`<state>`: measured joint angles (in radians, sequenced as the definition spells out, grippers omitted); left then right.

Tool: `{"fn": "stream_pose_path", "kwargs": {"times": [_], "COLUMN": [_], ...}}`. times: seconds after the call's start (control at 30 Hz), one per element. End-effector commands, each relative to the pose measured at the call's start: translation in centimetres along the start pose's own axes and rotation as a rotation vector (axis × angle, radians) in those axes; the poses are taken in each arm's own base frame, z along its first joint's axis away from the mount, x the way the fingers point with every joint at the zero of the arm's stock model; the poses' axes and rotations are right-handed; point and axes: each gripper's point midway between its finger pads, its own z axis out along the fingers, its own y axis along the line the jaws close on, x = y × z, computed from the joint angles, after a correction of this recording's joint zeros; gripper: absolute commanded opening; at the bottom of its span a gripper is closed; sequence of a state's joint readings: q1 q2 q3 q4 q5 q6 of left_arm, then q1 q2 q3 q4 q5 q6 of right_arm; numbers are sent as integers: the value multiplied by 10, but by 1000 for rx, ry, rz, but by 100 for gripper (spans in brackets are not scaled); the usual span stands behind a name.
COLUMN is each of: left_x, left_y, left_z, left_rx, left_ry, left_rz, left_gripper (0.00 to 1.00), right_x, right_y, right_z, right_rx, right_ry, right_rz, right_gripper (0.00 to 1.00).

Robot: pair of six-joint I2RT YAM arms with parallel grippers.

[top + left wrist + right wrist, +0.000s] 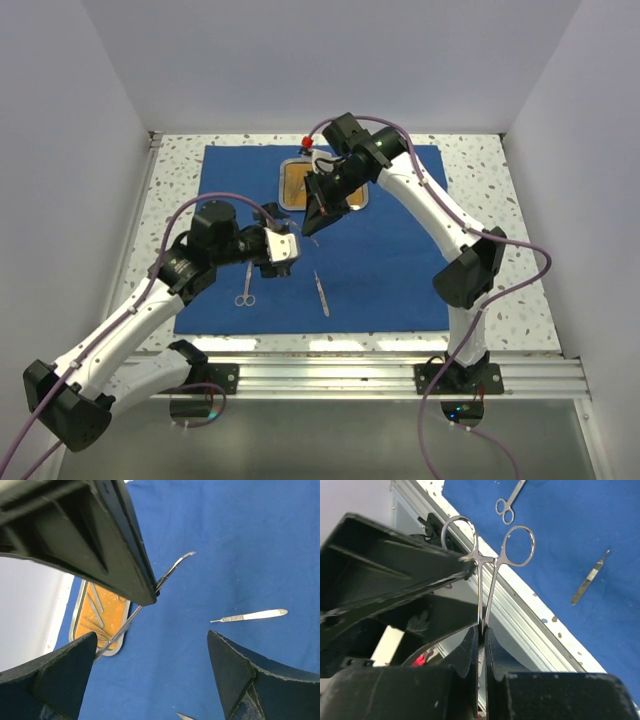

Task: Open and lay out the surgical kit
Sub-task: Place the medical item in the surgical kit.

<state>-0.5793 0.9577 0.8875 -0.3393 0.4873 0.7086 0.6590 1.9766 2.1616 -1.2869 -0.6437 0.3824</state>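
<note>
The royal-blue cloth wrap (380,260) lies spread flat on the table. Near its far edge stands the small steel tray (283,185) with an orange-brown inside, and slim instruments (95,605) still lie in it. My right gripper (316,215) hovers beside the tray, shut on ring-handled forceps (490,587). Their curved tip (172,569) sticks out past its fingers. My left gripper (278,268) stands open close by, one finger (420,572) right at the forceps' ring handles. Scissors (245,285) and a slim silver knurled tool (322,295) rest on the cloth.
A speckled tabletop (490,190) borders the cloth, with white walls on three sides. An aluminium rail (350,375) runs along the near edge at the arm bases. A red-capped fitting (307,142) sits on my right arm's wrist.
</note>
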Motion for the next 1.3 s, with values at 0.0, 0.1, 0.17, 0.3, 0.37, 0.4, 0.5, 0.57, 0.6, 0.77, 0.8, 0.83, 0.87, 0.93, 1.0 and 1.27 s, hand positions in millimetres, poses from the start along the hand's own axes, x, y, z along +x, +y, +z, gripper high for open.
{"fn": "stream_pose_path", "kwargs": {"times": [0.0, 0.1, 0.17, 0.3, 0.37, 0.4, 0.5, 0.57, 0.6, 0.77, 0.8, 0.83, 0.87, 0.93, 1.0, 1.27], "left_x": [1, 3, 1, 5, 9, 9, 12, 14, 17, 16, 15, 10, 9, 8, 12, 29], "left_y": [-2, 1, 7, 11, 7, 8, 14, 15, 16, 15, 14, 16, 17, 20, 19, 5], "left_z": [6, 9, 10, 14, 16, 17, 17, 16, 15, 12, 12, 12, 12, 13, 14, 32], "left_rx": [15, -2, -22, -32, -21, -25, -64, -76, -82, -80, -74, -78, -79, -91, -95, -115], "left_ry": [-12, -2, -5, 21, 28, 27, 43, 56, 71, 81, 83, 77, 80, 101, 134, 291], "left_rz": [39, 49, 66, 82, 80, 83, 66, 59, 55, 17, -1, -34, -53, -156, -246, -761], "left_gripper": [94, 93, 91, 78, 71, 56, 10, 0, 0, 0, 0, 0, 0, 0, 0, 0], "right_x": [14, 21, 25, 30, 31, 30, 30, 31, 31, 27, 25, 22, 20, 6, -11, -85], "right_y": [27, 34, 38, 44, 47, 46, 47, 47, 46, 45, 46, 45, 39, 31, 22, -30], "right_z": [-10, -8, -7, -6, -6, -6, -7, -7, -7, -5, -6, -6, -2, -4, -4, -35], "right_rx": [-60, -71, -75, -81, -85, -83, -84, -83, -81, -75, -70, -58, -36, 17, 73, 199], "right_ry": [42, 59, 67, 78, 78, 76, 74, 72, 74, 65, 56, 49, 53, 8, -41, -344], "right_rz": [3, 1, -5, -9, -13, -11, -12, -16, -12, -16, -21, -20, -4, -2, 16, 159], "right_gripper": [0, 0, 0, 0, 0, 0, 0, 0, 0, 0, 0, 0, 0, 33, 97, 98]}}
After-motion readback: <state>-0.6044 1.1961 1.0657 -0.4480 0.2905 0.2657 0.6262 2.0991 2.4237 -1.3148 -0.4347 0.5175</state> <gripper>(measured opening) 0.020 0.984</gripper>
